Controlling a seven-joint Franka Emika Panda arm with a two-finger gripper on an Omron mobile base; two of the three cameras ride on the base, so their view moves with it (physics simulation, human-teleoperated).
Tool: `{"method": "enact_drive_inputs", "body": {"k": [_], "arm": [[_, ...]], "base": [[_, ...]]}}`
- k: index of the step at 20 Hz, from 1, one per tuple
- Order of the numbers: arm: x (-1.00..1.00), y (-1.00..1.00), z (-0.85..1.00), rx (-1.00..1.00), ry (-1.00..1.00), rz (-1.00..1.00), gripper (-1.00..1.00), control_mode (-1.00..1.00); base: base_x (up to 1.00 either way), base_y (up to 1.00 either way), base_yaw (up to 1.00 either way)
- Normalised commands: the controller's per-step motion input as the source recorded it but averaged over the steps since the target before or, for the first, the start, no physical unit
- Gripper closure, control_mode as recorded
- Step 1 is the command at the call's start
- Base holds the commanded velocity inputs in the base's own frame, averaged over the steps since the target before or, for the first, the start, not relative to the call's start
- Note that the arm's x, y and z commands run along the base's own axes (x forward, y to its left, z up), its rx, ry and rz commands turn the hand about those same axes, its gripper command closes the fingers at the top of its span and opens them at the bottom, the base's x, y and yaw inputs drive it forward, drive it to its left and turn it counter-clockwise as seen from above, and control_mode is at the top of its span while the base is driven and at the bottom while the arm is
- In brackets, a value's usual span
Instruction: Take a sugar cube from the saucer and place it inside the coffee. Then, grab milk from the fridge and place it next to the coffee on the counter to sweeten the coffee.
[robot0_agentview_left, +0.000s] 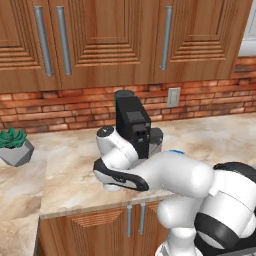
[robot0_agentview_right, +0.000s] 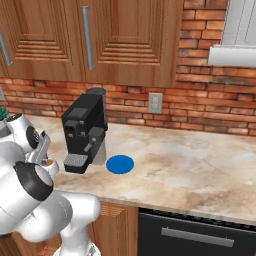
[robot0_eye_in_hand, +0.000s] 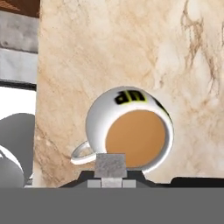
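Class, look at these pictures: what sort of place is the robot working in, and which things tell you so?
Most likely a home kitchen: a marble counter under wooden wall cabinets, a black coffee machine, and a cup of coffee.

We look from behind the arm, left and right, forward and down at the coffee machine (robot0_agentview_left: 134, 126) on the counter (robot0_agentview_right: 200, 165); both views share it. The hand view looks closely down on the coffee (robot0_eye_in_hand: 131, 131).
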Motion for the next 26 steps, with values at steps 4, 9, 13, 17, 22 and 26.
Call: {"method": "enact_drive_inputs", "body": {"k": [4, 9, 13, 17, 22, 26], "arm": [[0.21, 0.3, -0.21, 0.0, 0.0, 0.0, -1.0, -1.0], [0.25, 0.12, -0.12, 0.0, -0.01, 0.0, -1.0, -1.0], [0.08, 0.0, 0.04, 0.0, -0.04, -0.03, -1.0, -1.0], [0.0, 0.0, 0.39, 0.0, -0.08, -0.06, -1.0, -1.0], [-0.14, 0.0, 0.8, 0.01, -0.17, -0.06, -1.0, -1.0], [-0.58, 0.0, 0.86, 0.15, -0.32, -0.07, -1.0, -1.0]], "base": [[0.0, 0.0, 0.0], [0.0, 0.0, 0.0], [0.0, 0.0, 0.0], [0.0, 0.0, 0.0], [0.0, 0.0, 0.0], [0.0, 0.0, 0.0]]}}
